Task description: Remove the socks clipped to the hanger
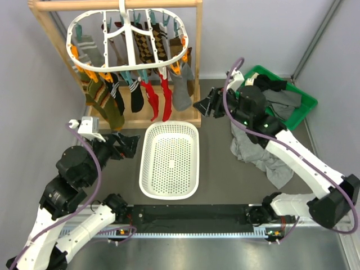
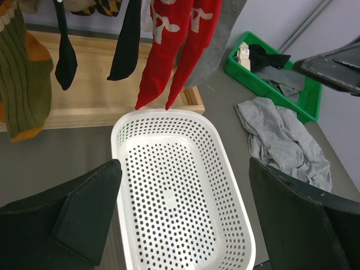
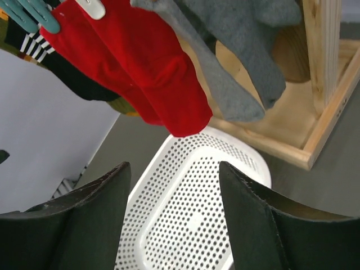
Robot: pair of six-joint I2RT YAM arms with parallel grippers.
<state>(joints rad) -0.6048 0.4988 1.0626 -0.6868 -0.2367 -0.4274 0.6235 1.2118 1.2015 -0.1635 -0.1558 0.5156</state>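
- Right gripper: my jaws stand part open with nothing between them. They point left at the socks and touch none.
- Left gripper: my jaws are spread wide and empty, just left of the white basket.
- The hanger hangs from the wooden rail stand at the far left. It lies flat, with its long axis running left to right.
- The socks hang from its clips, long axes vertical, cuffs up and toes down.
- Red socks: count 2, side by side. Their toes hang over the basket's far rim, ahead of my right jaws and close ahead of my left jaws.
- Grey sock: the one nearest my right jaws, just to their left. The right wrist view shows two grey toes.
- Black socks with white stripes: count 2, left of the red pair.
- Olive socks hang leftmost. I cannot count them surely.
- Argyle socks hang on the far row.
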